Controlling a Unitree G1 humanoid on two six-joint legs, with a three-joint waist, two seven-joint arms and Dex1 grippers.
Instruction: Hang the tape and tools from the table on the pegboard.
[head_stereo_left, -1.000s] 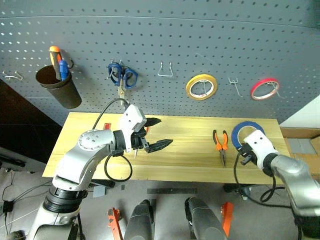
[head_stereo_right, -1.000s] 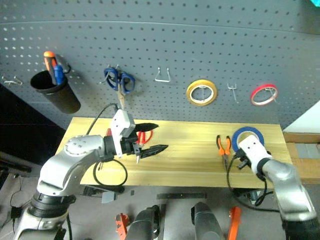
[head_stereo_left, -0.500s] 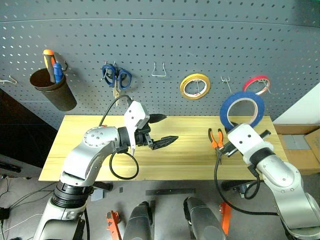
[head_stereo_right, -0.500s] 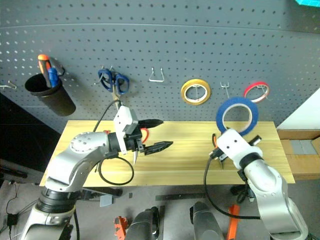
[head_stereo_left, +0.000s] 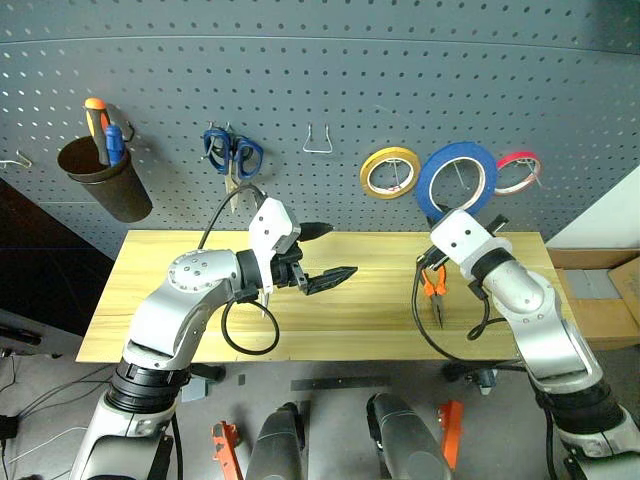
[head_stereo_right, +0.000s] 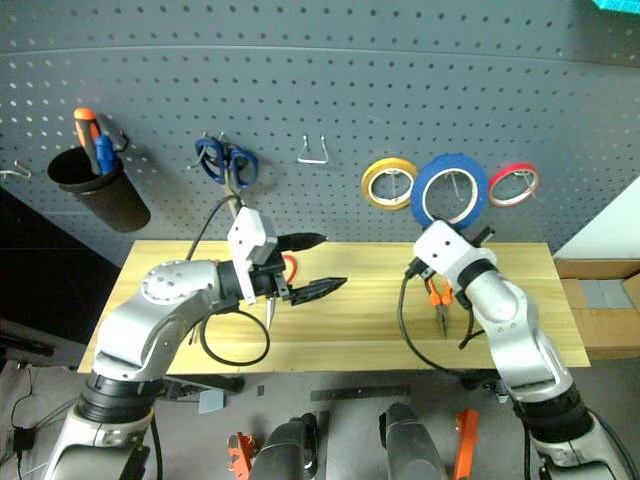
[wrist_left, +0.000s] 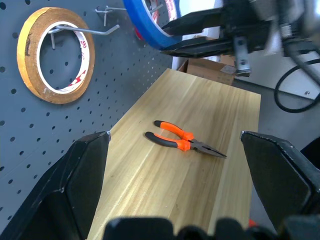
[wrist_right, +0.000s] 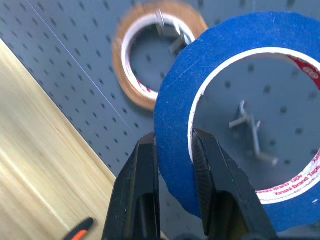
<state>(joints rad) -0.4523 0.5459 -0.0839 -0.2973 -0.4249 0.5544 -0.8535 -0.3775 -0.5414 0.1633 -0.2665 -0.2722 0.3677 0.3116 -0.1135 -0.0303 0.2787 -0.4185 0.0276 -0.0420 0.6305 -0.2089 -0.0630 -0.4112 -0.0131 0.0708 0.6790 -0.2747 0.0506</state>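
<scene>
On the pegboard (head_stereo_left: 320, 80): two hung rolls (yellow (head_stereo_left: 390, 172), red (head_stereo_left: 518, 171)).

"Xinxid Brand" print, blue roll (wrist_right: 295, 187) inner core

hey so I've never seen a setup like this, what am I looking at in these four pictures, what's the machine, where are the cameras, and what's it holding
This is a humanoid robot with two arms, each ending in a two-finger gripper. Two pictures come from cameras in its head, looking down over a table. The other two come from cameras on its wrists.

The right gripper is shut on a ring of blue tape, holding it up in front of a hook on the pegboard. The left gripper hangs open over the table, holding nothing.

Orange-handled pliers lie on the table. A yellow tape roll, a red roll, blue scissors and a cup of tools hang on the board.
</scene>
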